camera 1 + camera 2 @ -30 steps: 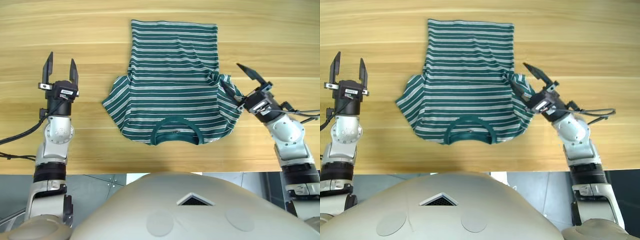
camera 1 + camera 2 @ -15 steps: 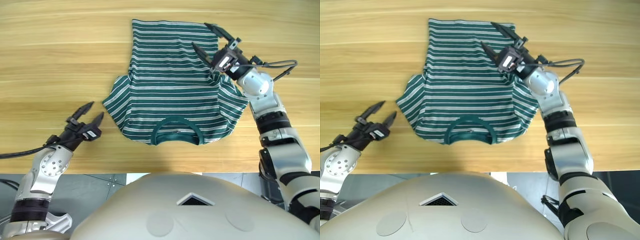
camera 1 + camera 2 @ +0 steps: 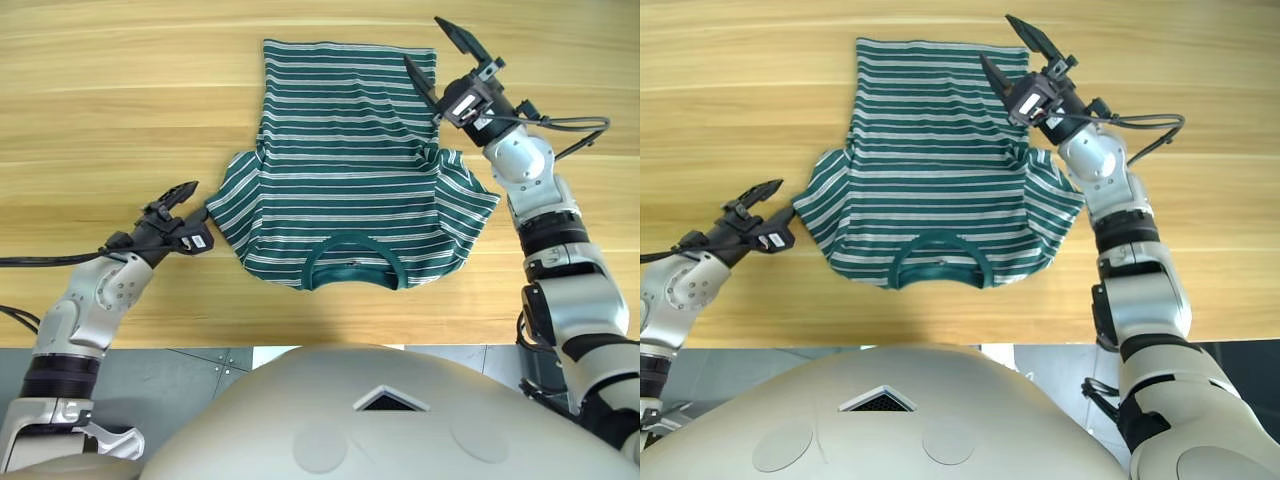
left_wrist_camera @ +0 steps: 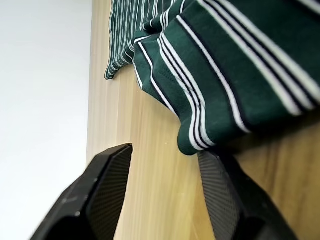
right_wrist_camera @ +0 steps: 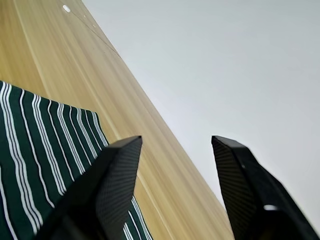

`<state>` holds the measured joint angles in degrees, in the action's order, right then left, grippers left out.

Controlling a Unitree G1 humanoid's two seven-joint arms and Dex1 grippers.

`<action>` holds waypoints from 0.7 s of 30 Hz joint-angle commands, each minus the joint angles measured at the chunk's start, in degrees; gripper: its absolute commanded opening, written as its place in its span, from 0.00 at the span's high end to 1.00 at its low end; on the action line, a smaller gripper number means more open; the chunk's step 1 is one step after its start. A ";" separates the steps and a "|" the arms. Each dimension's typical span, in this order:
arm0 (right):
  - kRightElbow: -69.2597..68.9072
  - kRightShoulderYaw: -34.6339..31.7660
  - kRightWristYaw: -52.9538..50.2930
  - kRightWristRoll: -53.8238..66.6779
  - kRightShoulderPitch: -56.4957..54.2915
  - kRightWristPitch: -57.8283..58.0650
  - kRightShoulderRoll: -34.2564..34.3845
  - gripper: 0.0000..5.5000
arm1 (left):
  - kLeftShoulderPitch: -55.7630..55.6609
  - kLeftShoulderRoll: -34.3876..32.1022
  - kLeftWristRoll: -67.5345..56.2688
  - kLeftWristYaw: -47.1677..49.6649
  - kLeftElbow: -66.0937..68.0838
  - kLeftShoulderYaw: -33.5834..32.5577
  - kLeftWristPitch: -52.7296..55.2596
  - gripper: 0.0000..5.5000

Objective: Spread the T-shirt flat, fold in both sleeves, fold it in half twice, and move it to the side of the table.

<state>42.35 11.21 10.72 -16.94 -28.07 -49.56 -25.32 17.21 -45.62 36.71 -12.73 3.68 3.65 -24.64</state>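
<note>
Both about half open: left gripper [image 3: 198, 200] beside the T-shirt [image 3: 345, 150] sleeve, right gripper [image 3: 423, 42] above its hem.

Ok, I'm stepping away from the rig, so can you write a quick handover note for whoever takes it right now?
Left gripper: open, at the tip of the left sleeve, not closed on it.
Right gripper: open, by the far right hem corner of the T-shirt, holding nothing.
T-shirt: mid-table, collar toward the robot, both sleeves rumpled and sticking out.
Done: no fold yet.
Left: smooth it flat, fold both sleeves in, halve it twice, move it to the table's side.
</note>
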 commanded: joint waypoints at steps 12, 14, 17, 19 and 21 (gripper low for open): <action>0.63 -0.72 -1.12 -0.35 0.65 -0.94 -1.14 0.52 | 2.10 -1.95 1.46 -2.92 3.64 7.23 -0.15 0.86; 0.47 -0.82 -1.10 -0.25 1.00 -0.99 -1.32 0.52 | 1.92 -2.13 1.83 -2.47 4.45 7.52 0.32 0.92; 0.49 -0.97 -1.18 -0.24 1.37 -0.95 -1.43 0.52 | 1.18 -2.47 2.04 -2.55 5.33 8.14 0.60 0.97; 0.63 -0.99 -1.16 -0.26 1.56 -1.02 -1.43 0.52 | 0.87 -2.58 1.94 -2.84 5.58 8.72 0.60 1.00; 0.77 -1.10 -1.33 -0.37 1.82 -1.03 -1.57 0.52 | 0.34 -2.55 1.73 -3.53 5.90 9.79 0.27 1.00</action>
<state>42.88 10.72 9.85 -16.96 -26.96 -50.36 -26.10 14.37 -49.72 36.12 -12.05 5.10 8.14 -25.82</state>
